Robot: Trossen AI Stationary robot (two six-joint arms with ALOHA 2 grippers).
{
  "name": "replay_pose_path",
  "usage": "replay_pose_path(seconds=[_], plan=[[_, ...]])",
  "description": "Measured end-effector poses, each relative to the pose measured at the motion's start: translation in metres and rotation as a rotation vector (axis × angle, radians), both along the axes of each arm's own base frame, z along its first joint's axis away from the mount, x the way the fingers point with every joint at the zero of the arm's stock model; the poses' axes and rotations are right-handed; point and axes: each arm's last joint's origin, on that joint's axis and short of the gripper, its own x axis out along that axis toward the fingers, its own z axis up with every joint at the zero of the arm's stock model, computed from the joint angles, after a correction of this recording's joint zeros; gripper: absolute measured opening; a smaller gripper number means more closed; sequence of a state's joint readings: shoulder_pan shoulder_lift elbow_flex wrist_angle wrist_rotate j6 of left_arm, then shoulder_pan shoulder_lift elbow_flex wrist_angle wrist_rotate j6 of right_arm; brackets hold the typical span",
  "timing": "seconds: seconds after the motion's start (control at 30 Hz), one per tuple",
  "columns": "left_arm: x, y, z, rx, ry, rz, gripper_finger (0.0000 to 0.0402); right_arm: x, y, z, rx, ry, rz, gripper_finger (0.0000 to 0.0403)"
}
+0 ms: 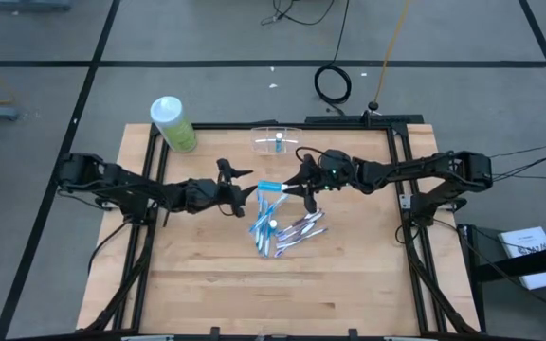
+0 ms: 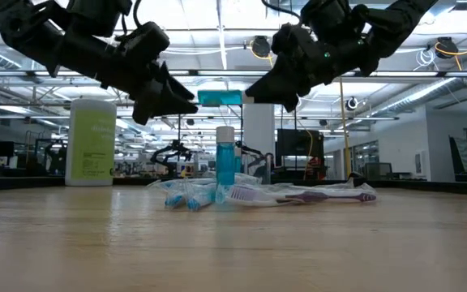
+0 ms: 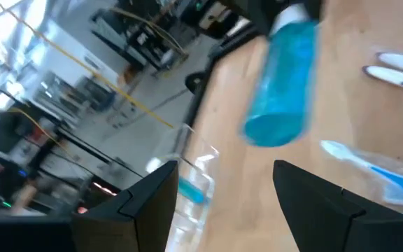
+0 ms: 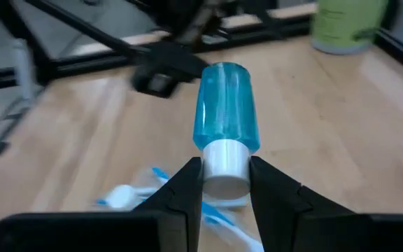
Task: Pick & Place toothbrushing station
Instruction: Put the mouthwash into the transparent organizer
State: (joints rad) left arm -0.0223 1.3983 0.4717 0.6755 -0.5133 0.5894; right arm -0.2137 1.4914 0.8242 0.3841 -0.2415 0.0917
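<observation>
Your right gripper holds a small blue tube by its white cap above the toothbrush pile, while your left gripper waits beside it with jaws apart.

From the left of the high view: the light-green bottle [image 1: 172,124] stands upright near the table's far left corner. Your left gripper [image 1: 245,192] hovers over the middle of the wooden table [image 1: 349,284], fingers spread and holding nothing, pointed at the small blue tube [image 1: 270,186]. Just below the tube, the blue, white and purple toothbrushes [image 1: 282,230] lie in a loose heap on the wood. Behind them, near the far edge, the clear plastic cup [image 1: 276,140] rests with a second small blue item inside it. Your right gripper [image 4: 226,183] is clamped on the tube's white cap, the tube sticking out level towards the left gripper.
</observation>
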Motion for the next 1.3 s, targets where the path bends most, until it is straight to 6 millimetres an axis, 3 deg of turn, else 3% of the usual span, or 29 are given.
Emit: replay_pose_path(seconds=[0.23, 0.47, 0.7, 0.87, 1.1, 1.3], plan=[[0.000, -0.001, -0.005, -0.090, 0.003, -0.002, 0.0241, -0.001, -0.003, 0.000, -0.001, 0.001, -0.016, 0.0086], [0.007, -0.002, -0.005, 0.036, -0.002, -0.057, 0.0241, 0.000, -0.003, 0.000, 0.002, 0.001, -0.017, 0.0086], [0.031, -0.004, -0.010, 0.172, 0.088, -0.124, 0.0241, -0.001, -0.002, -0.001, 0.004, 0.008, -0.016, 0.0086], [0.049, -0.004, -0.008, 0.227, 0.107, -0.108, 0.0241, -0.001, -0.002, -0.002, 0.016, 0.012, -0.018, 0.0086], [0.053, -0.003, -0.003, 0.238, 0.092, -0.075, 0.0239, -0.001, -0.002, -0.002, 0.017, 0.015, -0.018, 0.0086], [0.053, -0.003, -0.003, 0.200, 0.078, -0.068, 0.0178, -0.001, -0.002, -0.001, 0.015, 0.011, -0.018, 0.0086]])
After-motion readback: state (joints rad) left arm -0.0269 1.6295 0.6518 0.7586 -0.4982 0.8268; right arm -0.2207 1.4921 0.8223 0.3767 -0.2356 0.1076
